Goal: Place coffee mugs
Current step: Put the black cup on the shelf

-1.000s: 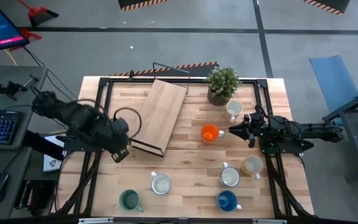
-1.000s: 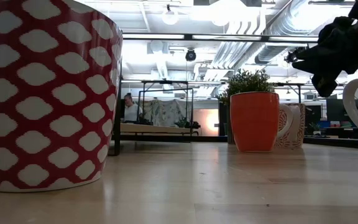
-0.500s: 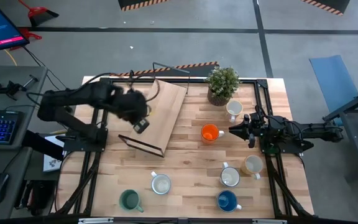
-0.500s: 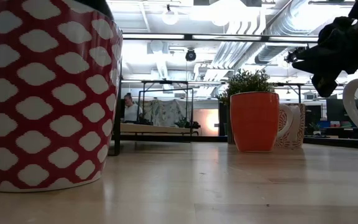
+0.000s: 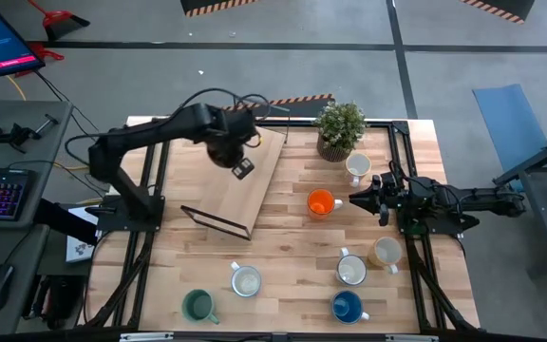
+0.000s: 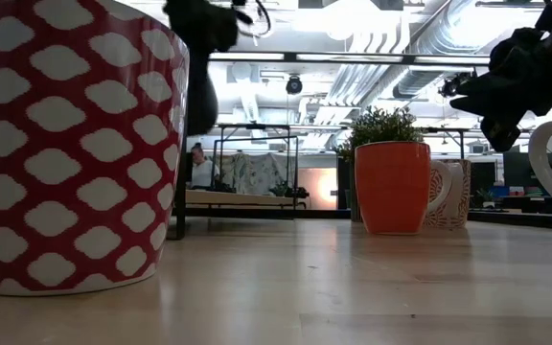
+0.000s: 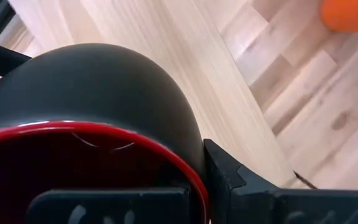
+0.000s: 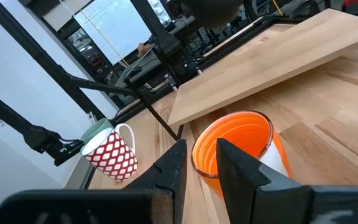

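Your left arm reaches from the table's left edge over the tilted wooden board [image 5: 247,171] near the far edge, its left pincer [image 5: 239,163] clamped on a dark mug [image 7: 92,118] with a red inner rim. Your right arm lies low along the right edge, its right pincer [image 5: 357,199] slightly apart just beside the orange mug [image 5: 321,202], whose rim shows right past the fingers [image 8: 173,163].
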### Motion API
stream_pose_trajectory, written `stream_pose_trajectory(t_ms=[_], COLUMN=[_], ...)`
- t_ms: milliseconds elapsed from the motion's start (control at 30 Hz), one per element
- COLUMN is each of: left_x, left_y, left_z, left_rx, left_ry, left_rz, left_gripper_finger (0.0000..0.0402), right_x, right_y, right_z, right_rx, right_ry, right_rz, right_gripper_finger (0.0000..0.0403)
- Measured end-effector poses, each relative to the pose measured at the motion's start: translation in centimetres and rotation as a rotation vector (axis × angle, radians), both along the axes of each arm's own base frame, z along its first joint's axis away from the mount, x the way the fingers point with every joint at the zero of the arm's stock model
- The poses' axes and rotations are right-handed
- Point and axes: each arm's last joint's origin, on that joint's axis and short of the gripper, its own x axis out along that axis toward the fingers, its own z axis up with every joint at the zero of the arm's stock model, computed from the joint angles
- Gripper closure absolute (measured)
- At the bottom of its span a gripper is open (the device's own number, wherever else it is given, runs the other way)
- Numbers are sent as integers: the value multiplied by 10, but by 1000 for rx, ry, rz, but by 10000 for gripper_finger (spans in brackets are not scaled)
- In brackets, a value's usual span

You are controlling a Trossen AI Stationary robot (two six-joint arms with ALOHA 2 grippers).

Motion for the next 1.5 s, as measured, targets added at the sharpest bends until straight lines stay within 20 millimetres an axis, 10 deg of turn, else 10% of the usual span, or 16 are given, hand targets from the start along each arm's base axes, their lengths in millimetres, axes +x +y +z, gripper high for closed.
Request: stream_pose_trajectory(t_ms=[567,1500], left_x=[9,20], left_y=[92,93], left_z=[-57,-64], left_rx=[-124,-91], left_ry=[24,-1], left_rz=[184,130], left_gripper_finger=[397,397], right_x=[0,0], right_y=[0,0], right_z=[0,0], right_rx=[0,1], right_ry=[0,0], right_rz=[0,3], right_gripper_finger=[329,329])
